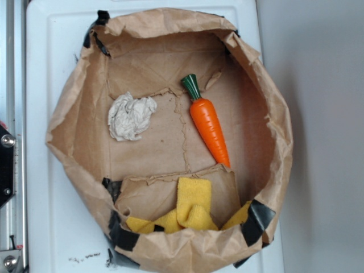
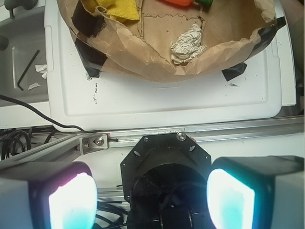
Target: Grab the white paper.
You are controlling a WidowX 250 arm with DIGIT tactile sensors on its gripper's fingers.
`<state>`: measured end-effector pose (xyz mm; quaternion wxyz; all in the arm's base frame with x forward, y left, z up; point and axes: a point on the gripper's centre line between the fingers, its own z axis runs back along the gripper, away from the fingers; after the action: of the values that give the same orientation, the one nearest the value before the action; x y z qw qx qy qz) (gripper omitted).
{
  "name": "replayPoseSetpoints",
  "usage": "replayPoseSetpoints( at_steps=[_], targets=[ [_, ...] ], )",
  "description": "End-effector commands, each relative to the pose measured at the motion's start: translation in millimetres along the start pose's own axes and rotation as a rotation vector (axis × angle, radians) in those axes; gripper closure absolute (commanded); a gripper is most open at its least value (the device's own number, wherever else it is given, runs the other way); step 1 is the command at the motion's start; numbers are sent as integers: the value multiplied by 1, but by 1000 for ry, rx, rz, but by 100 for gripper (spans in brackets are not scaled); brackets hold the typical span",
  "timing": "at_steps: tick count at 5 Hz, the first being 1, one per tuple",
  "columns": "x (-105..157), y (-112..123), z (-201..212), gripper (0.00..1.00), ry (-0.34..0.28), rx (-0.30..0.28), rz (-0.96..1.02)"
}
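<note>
The white paper (image 1: 132,117) sits on the floor of the brown paper bag (image 1: 74,108), over on the left half in the exterior view, crumpled into a wad with grey creases, nothing touching it. To its right, well apart, lies the orange carrot (image 1: 209,127), green top pointing up and left, tip pointing down toward the bag's lower right. Along the bottom of the bag there's a yellow cloth (image 1: 190,209), bunched up against a folded flap. Black tape patches mark the bag's rim, and the whole bag rests on a white counter (image 1: 48,210). Over to the wrist view now: the gripper (image 2: 151,198) fills the bottom of the picture, its jaws spread wide, two pads glowing at left and right with empty air between them. It hangs outside the bag, well back from it, over a metal rail (image 2: 190,134) at the counter's edge. Up top, the paper shows just inside the bag's near wall, with a corner of the cloth to its left.
</note>
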<state>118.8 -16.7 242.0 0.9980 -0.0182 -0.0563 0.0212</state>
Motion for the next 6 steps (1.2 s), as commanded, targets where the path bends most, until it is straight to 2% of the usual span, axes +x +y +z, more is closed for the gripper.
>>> replayPoseSetpoints(
  at_steps=[1, 2, 3, 5, 6],
  targets=[
    [0, 0, 0, 0, 0, 0, 0],
    [25, 5, -6, 0, -10, -7, 45],
    [56, 14, -7, 0, 8, 48, 159],
    [94, 53, -14, 0, -93, 76, 152],
    [113, 80, -33, 0, -124, 58, 127]
  ],
)
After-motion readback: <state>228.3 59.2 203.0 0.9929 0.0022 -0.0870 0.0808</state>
